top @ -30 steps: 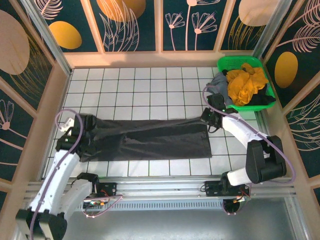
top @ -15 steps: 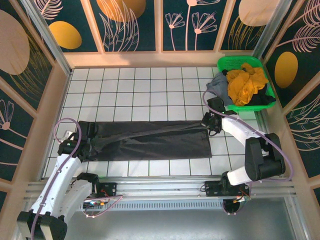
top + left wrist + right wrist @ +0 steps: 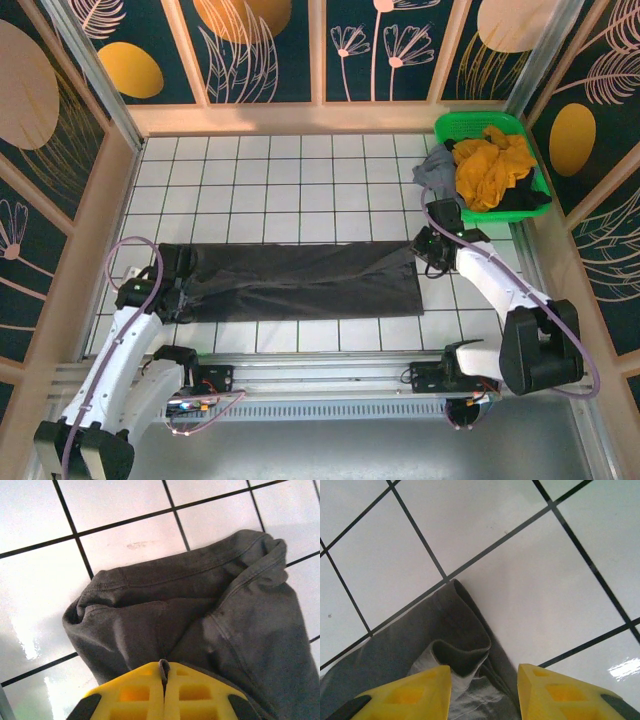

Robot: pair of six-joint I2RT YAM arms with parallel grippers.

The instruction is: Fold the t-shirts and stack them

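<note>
Charcoal t-shirt (image 3: pixel 300 282) lies in a long folded band, down-left of green basket (image 3: pixel 478 120) | left gripper (image 3: pixel 164 676) pinches the end farthest from the basket | right gripper (image 3: pixel 485 677) jaws spread over the basket-side corner, seemingly not gripping | lengthwise fold apparently done; mustard t-shirt (image 3: pixel 490 170) and others heaped in the basket, unfolded

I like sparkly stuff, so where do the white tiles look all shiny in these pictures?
Left wrist view: a bright glare patch on the tiles at the lower left, beside the dark t-shirt. Right wrist view: a small shiny streak at the lower right, past the right gripper with its yellow fingers. Top external view: even light, no strong sparkle.
</note>
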